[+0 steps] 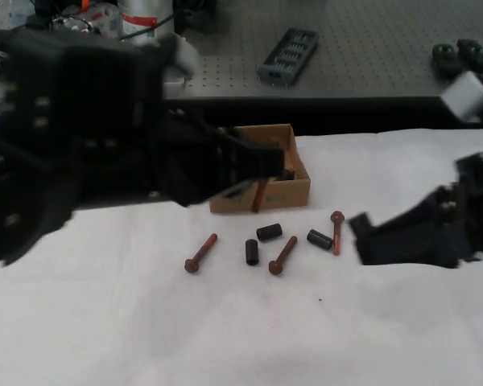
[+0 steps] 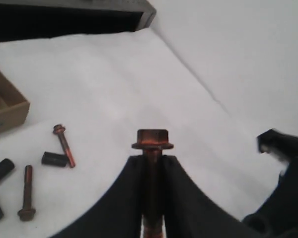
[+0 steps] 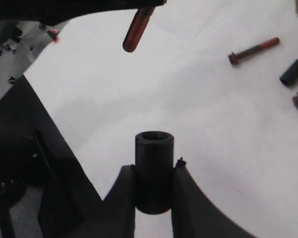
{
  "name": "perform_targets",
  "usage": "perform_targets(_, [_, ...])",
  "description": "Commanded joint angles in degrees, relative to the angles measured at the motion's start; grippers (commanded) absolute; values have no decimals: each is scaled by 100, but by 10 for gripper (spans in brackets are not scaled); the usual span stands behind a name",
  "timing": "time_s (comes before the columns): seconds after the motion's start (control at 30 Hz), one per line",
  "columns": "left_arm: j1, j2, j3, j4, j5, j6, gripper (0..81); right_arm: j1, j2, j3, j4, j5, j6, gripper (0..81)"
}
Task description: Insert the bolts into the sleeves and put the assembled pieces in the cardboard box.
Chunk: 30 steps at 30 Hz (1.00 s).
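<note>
Left gripper (image 2: 152,166) clamps a bolt (image 2: 152,140), right gripper (image 3: 154,173) a sleeve (image 3: 154,148), not yet joined; three loose bolts (image 1: 201,252) and sleeves (image 1: 269,232) lie outside the box (image 1: 290,193).

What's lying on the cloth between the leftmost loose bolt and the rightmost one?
High view: a sleeve, a second sleeve, a bolt, then a third sleeve.

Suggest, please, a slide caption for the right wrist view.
Right hand grips a black sleeve, open end outward; beyond it hangs a bolt held by the left hand.
</note>
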Motion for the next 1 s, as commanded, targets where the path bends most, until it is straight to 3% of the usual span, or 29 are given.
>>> perform_targets(0.0, [232, -570, 289, -495, 481, -238, 6, 150, 115, -11, -409, -220, 169, 28])
perform_targets(0.23, [473, -867, 298, -496, 1092, -282, 6, 673, 562, -11, -1920, -657, 1020, 28])
perform_targets(0.43, [477, -924, 298, -496, 1103, -282, 6, 1055, 762, -11, -2857, -746, 1727, 28])
perform_targets(0.97, [660, -922, 298, -496, 1103, -282, 6, 1138, 762, -11, -2680, -297, 1984, 28])
